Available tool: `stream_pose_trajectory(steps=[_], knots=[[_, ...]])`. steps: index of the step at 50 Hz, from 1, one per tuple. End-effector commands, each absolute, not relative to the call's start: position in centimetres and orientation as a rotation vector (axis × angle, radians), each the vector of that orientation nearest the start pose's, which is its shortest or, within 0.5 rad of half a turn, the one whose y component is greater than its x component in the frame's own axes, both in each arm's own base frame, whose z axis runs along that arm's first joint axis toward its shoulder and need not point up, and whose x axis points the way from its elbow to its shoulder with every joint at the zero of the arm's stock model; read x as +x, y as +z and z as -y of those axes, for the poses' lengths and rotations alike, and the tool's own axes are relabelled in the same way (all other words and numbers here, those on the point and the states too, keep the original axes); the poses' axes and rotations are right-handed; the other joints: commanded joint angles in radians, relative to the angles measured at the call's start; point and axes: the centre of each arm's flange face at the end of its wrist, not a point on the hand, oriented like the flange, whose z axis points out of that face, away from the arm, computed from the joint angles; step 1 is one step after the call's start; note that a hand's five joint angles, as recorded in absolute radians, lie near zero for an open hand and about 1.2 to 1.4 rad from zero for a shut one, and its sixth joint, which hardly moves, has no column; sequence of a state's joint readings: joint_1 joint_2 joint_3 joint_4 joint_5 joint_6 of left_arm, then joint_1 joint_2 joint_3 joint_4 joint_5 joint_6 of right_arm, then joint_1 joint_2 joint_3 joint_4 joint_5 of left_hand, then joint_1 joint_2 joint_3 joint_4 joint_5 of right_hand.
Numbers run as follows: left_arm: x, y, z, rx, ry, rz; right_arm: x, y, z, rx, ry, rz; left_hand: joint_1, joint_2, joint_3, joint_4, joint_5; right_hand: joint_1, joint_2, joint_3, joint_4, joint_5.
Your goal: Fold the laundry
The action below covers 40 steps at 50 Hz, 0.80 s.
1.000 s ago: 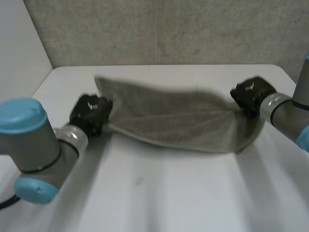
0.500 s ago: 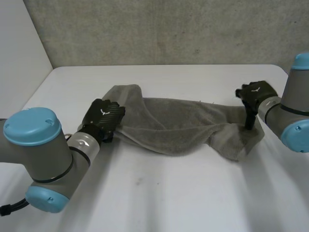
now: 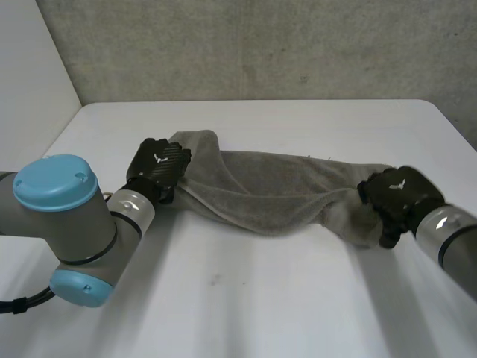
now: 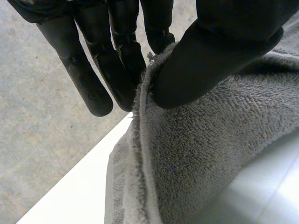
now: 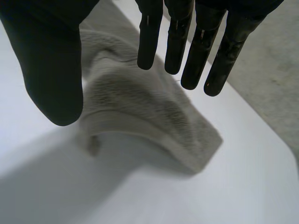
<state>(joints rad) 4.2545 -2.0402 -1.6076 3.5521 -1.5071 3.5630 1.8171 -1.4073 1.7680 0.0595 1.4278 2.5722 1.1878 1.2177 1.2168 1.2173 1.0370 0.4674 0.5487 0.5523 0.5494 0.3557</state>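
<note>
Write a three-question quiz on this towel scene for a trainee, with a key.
1. True or false: the left hand pinches the towel's edge between thumb and fingers.
2. The right hand is: A) open, fingers straight, over the towel's end; B) shut on the towel; C) curled into a fist.
3. Fill in: the towel lies bunched on the white ____.
Key: 1 true; 2 A; 3 table.

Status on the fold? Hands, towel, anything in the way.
Left hand pinching the hem at one end of the grey terry towel. Right hand open over the other end, not gripping. Towel bunched lengthwise on the white table, nothing in the way.
</note>
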Motion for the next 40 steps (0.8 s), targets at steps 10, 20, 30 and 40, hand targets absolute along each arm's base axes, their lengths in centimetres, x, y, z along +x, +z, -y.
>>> stream_pose_trajectory(steps=[10, 20, 30, 40], knots=[[-28.9, 16.7, 27.6, 1.083, -2.138, -2.14, 22.4, 15.7, 25.5, -1.199, -1.801, -2.346, 0.208, 0.179, 0.18, 0.179, 0.185, 0.058, -0.023, -0.027, -0.024, -0.005], [-28.8, 16.6, 27.6, 1.082, -2.134, -2.143, 23.0, 12.8, 28.6, -1.188, -1.886, -2.341, 0.208, 0.179, 0.18, 0.179, 0.185, 0.093, 0.012, 0.008, 0.011, 0.03], [-28.9, 16.6, 27.7, 1.084, -2.134, -2.143, 23.1, 13.0, 30.4, -1.146, -1.975, -2.339, 0.208, 0.179, 0.18, 0.179, 0.185, 0.929, 0.848, 0.844, 0.847, 0.866], [-28.3, 18.5, 26.9, 1.081, -2.144, -2.11, 22.2, 20.0, 29.0, -1.155, -2.016, -2.35, 0.208, 0.179, 0.18, 0.179, 0.185, 0.929, 0.848, 0.844, 0.847, 0.866]])
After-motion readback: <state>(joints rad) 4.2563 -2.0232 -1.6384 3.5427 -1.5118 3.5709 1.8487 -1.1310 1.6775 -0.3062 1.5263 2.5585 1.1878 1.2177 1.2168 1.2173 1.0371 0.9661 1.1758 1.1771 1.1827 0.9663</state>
